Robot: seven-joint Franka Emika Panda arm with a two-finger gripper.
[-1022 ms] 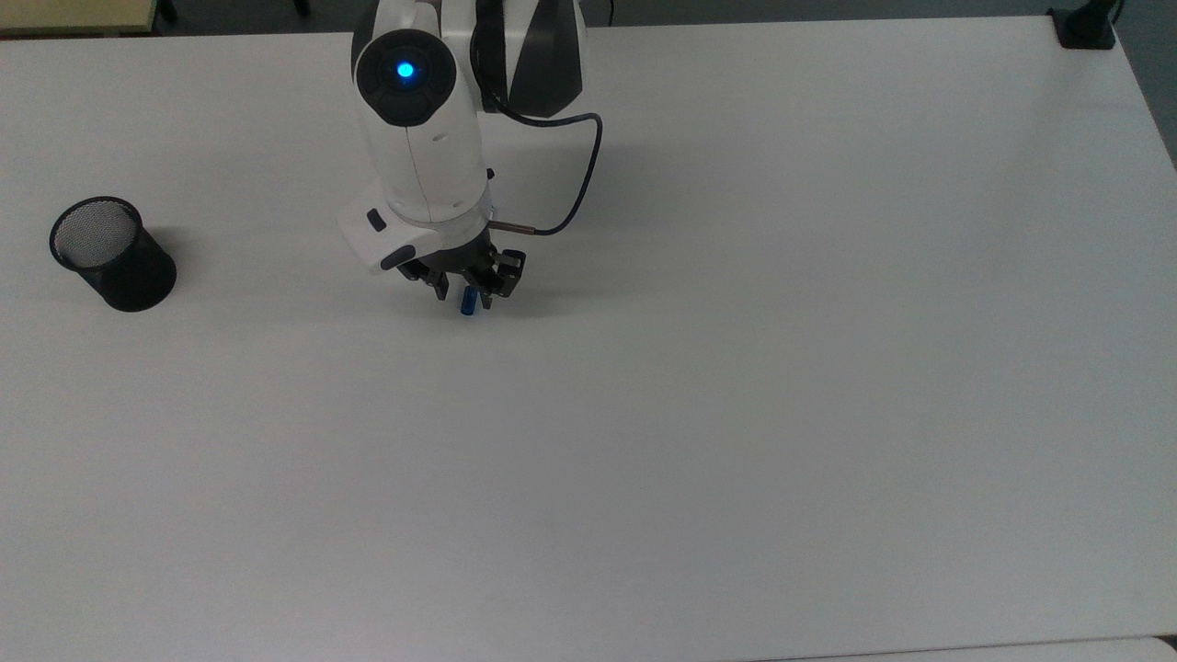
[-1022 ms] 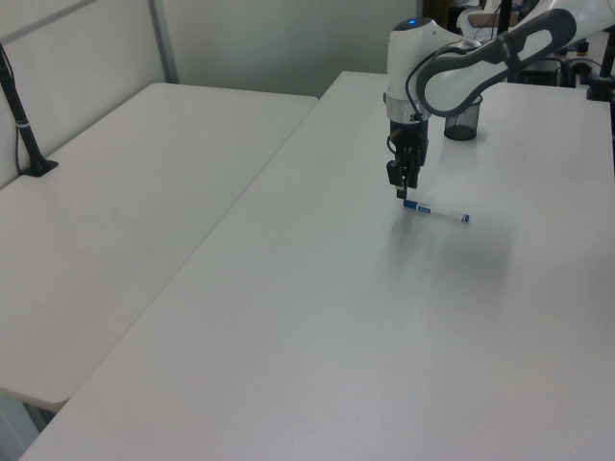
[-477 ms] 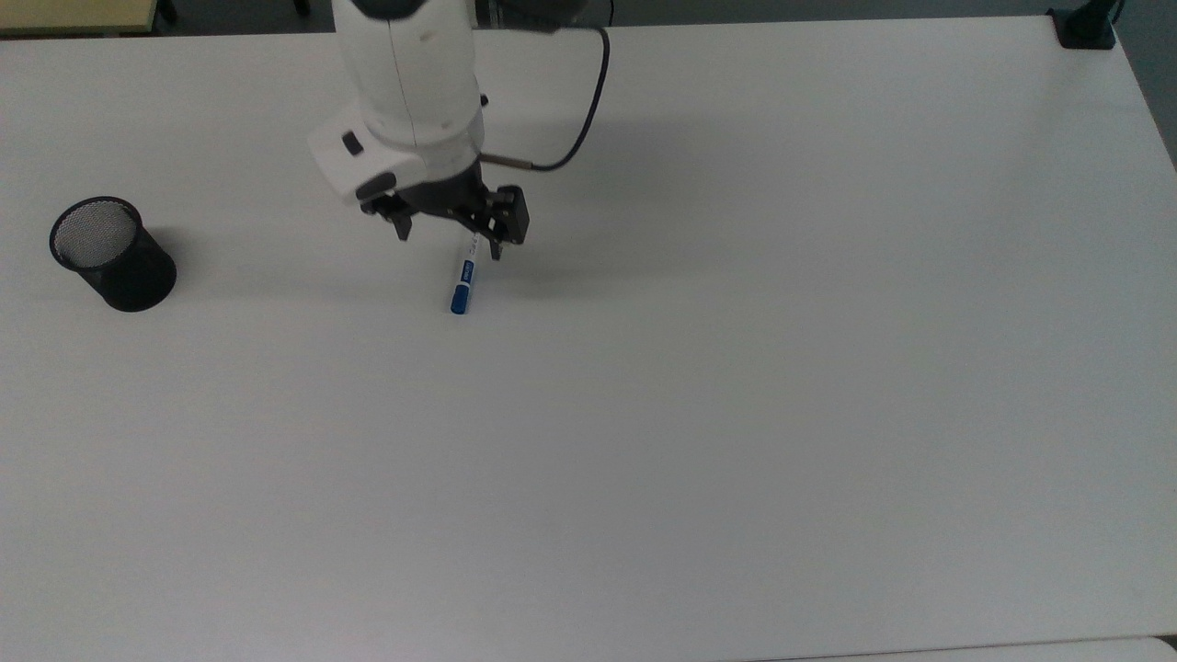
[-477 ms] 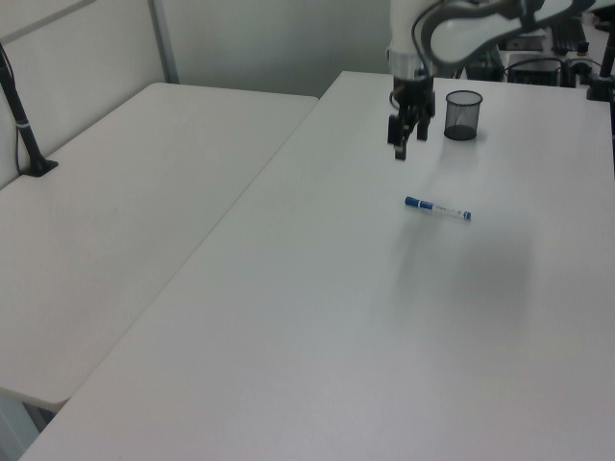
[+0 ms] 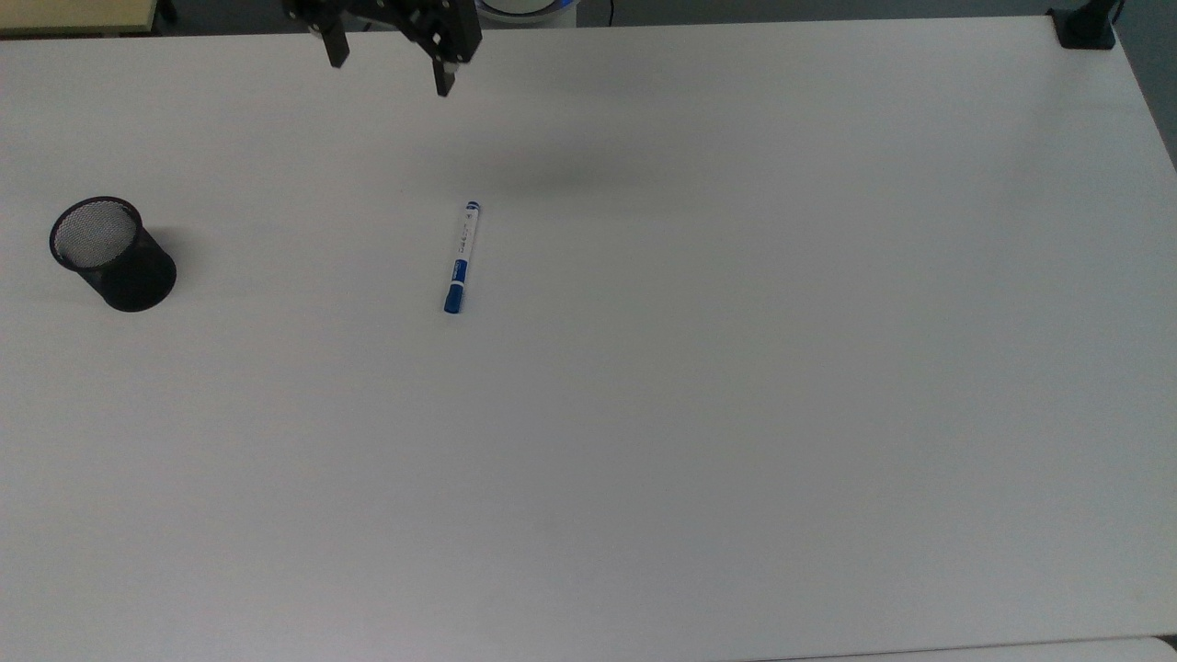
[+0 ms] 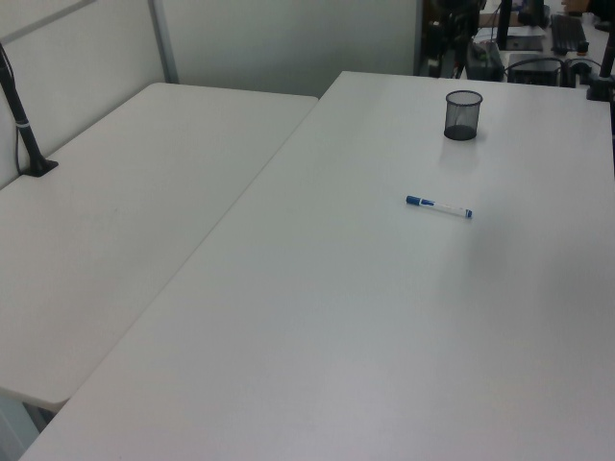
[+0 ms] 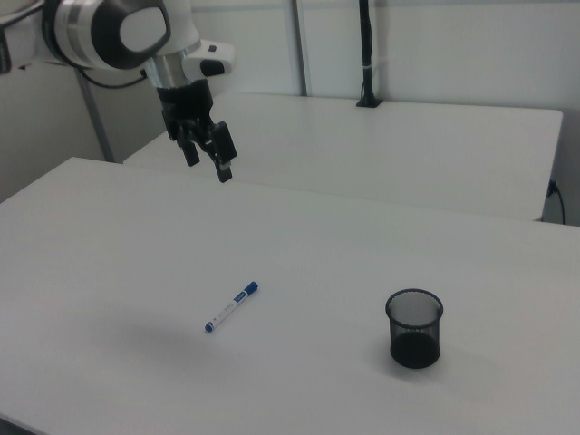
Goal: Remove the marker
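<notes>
Top view: marker flat on table, well below parted fingers.

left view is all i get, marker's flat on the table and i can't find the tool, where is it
Observer: The tool hangs high above the table, well clear of the marker, its fingers spread open and empty.
Operator: which side of the marker
Observer: In the top view the tool sits up near the table's far edge, past the marker's small blue end tip.
Operator: anything in the cup
Observer: In the top view the black mesh cup shows a bare mesh bottom, nothing inside.
</notes>
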